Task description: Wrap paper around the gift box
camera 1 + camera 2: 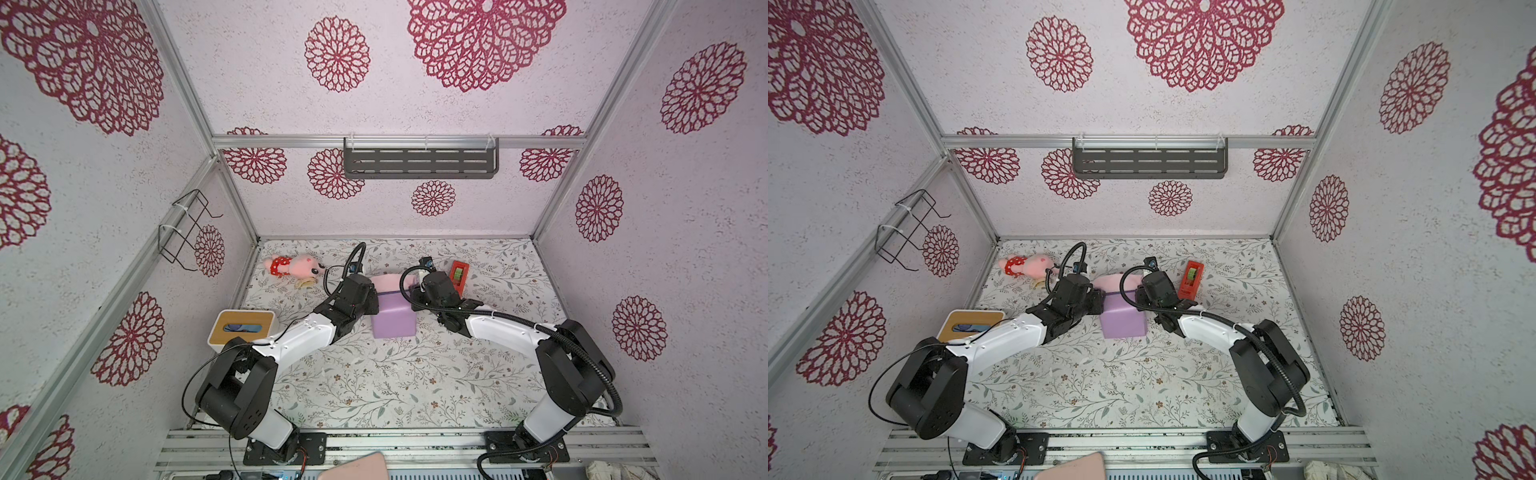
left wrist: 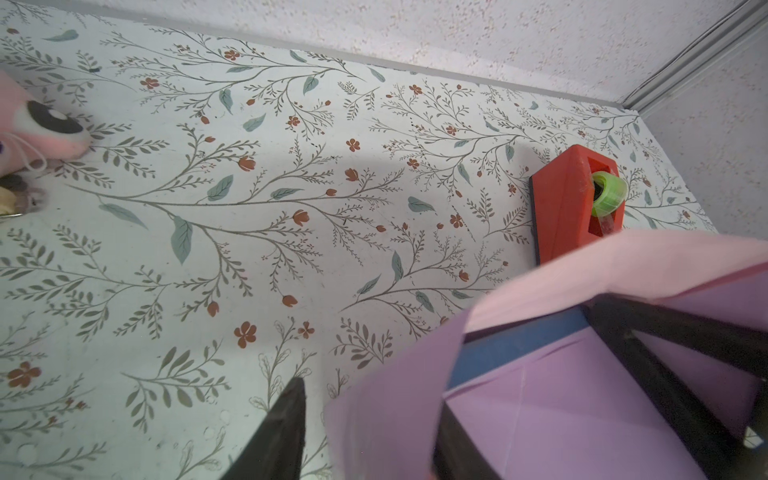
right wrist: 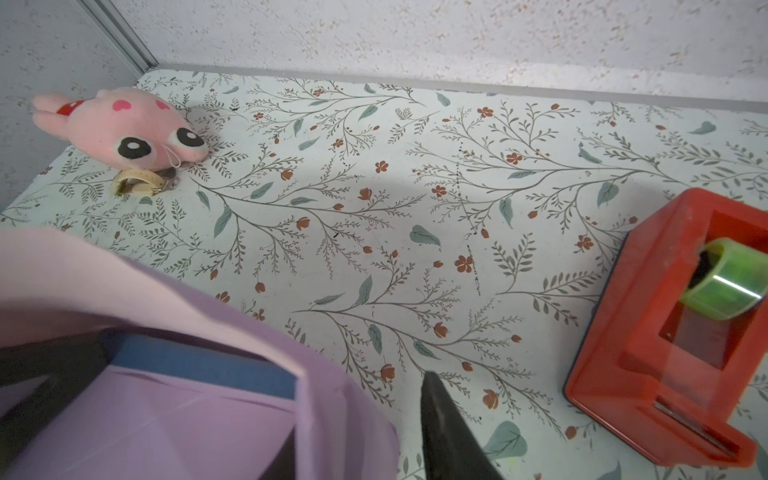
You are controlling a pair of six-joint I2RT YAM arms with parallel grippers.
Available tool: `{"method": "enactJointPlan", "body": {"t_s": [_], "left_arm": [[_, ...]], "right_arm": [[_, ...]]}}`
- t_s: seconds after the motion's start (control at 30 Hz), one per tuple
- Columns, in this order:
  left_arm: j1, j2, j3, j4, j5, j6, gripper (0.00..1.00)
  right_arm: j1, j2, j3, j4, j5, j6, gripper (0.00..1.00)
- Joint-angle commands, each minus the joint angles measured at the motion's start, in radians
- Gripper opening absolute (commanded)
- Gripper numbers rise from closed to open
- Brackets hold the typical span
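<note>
Lilac paper is straddled, seemingly unclamped, by the part-open left gripper and right gripper. A red plastic tape dispenser is set beside the latter, near the bench's far edge.

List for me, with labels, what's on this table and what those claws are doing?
gift box: centre of table, mostly covered, blue strip showing
paper: lilac side out, pink flap raised behind
left gripper: open, astride a side flap
right gripper: open, astride the opposite flap
tape dispenser: red, near right gripper
others: pink plush toy, tissue box
</note>
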Motion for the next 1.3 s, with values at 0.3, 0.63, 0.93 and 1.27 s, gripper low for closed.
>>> {"method": "enactJointPlan", "body": {"t_s": [0.3, 0.63, 0.93, 1.27], "left_arm": [[-0.041, 0.04, 0.053, -0.065, -0.081, -0.015, 0.17], [-0.066, 0.073, 0.085, -0.102, -0.146, -0.012, 0.0], [-0.068, 0.075, 0.099, -0.102, -0.152, -0.014, 0.0], [-0.088, 0.087, 0.142, -0.105, -0.144, -0.056, 0.0]], "right_arm": [[0.018, 0.005, 0.044, -0.077, 0.06, 0.042, 0.3], [0.031, -0.013, 0.08, -0.111, 0.063, 0.049, 0.37], [0.036, -0.047, 0.08, -0.117, 0.024, 0.093, 0.34], [0.07, -0.008, 0.082, -0.098, 0.121, 0.166, 0.14]]}}
